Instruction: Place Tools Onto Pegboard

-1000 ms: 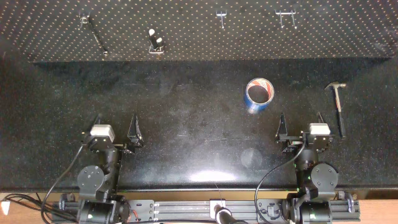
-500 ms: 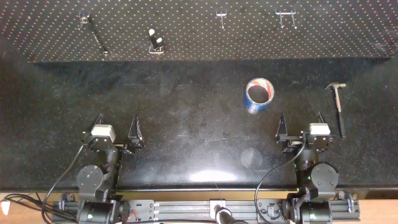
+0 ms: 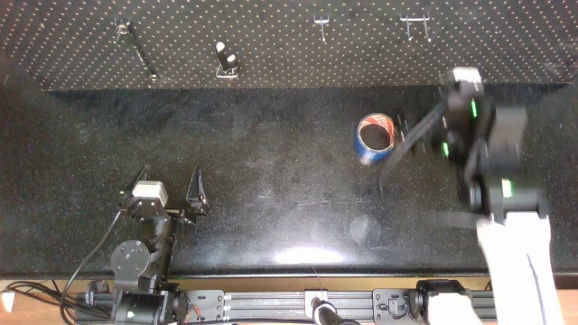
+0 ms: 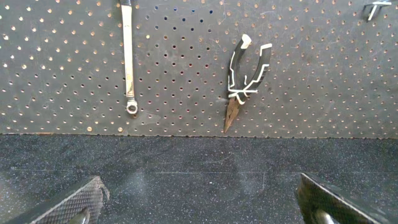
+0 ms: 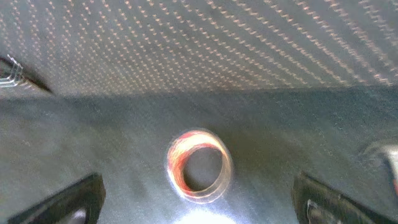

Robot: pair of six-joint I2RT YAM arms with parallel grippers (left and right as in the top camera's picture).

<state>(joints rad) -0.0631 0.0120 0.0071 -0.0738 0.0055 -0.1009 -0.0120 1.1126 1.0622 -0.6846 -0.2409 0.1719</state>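
Observation:
A blue roll of tape lies on the black table right of centre; the right wrist view shows the tape ahead between my open fingers. My right gripper is lifted and blurred, just right of the roll. The right arm covers the spot where the hammer lay. A wrench and pliers hang on the pegboard; the left wrist view shows the wrench and pliers. My left gripper rests open and holds nothing near the front left.
Bare hooks stick out of the pegboard's upper right. One hook shows in the right wrist view. The black tabletop lies open between the arms.
My right arm has risen from its rest near the front edge and swung up toward the tape roll, now covering the hammer. The left arm has not moved.

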